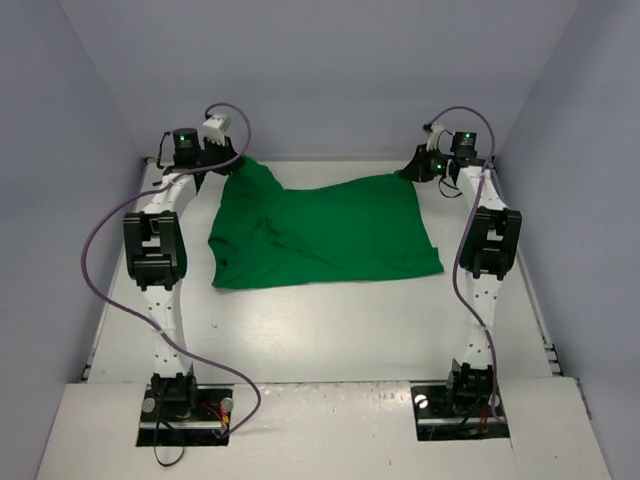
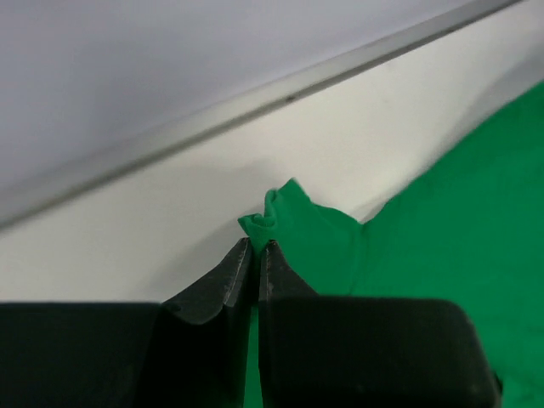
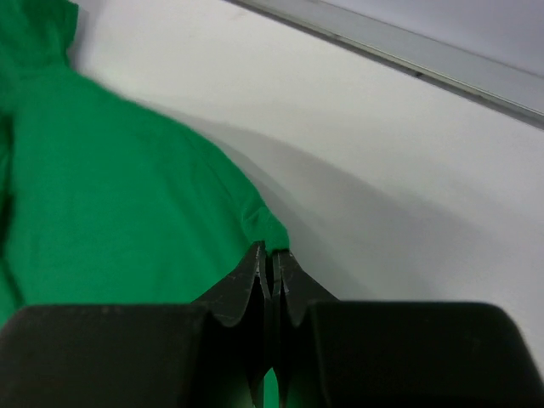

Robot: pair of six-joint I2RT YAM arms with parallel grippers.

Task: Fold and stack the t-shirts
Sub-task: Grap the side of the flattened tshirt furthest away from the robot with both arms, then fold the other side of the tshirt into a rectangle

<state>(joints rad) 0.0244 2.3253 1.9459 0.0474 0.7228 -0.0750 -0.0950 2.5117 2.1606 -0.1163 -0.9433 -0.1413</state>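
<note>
A bright-green t-shirt (image 1: 320, 232) lies spread and wrinkled across the middle of the white table. My left gripper (image 1: 232, 163) is at the shirt's far left corner, shut on a bunched tip of the cloth (image 2: 276, 223), which sticks out past the left gripper (image 2: 257, 246) in its wrist view. At the far right corner my right gripper (image 1: 415, 168) is shut on the shirt's edge (image 3: 263, 223); the right gripper (image 3: 272, 252) pinches a small fold of the t-shirt (image 3: 102, 195). Both held corners look slightly raised off the table.
The table's back wall rail (image 2: 280, 93) runs just beyond both grippers, also visible as the rail (image 3: 408, 47) in the right wrist view. Grey-blue walls enclose the table on three sides. Bare white table (image 1: 320, 330) lies between the shirt and the arm bases.
</note>
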